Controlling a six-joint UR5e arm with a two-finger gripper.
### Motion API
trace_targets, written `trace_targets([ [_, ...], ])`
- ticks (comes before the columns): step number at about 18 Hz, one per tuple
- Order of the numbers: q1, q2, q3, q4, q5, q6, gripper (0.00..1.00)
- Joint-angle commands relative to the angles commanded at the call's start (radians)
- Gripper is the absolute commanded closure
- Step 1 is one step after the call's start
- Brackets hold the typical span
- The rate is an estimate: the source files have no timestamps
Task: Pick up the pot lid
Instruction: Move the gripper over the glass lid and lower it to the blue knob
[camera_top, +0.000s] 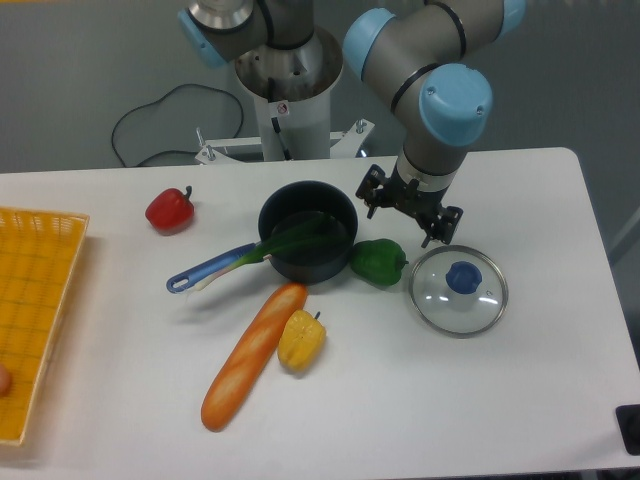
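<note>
No text, label or brand can be read in the camera view. No number or sign is legible there either.

Dark fingers (442, 226) spread apart, near the clear pot lid (455, 305).
</note>
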Motion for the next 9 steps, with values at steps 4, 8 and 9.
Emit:
trace_targets([
  [4, -0.002, -0.024, 0.002, 0.031, 0.003, -0.112, 0.00],
  [8, -0.006, -0.041, 0.003, 0.063, 0.003, -0.106, 0.00],
  [9, -0.006, -0.052, 0.008, 0.063, 0.005, -0.105, 0.00],
])
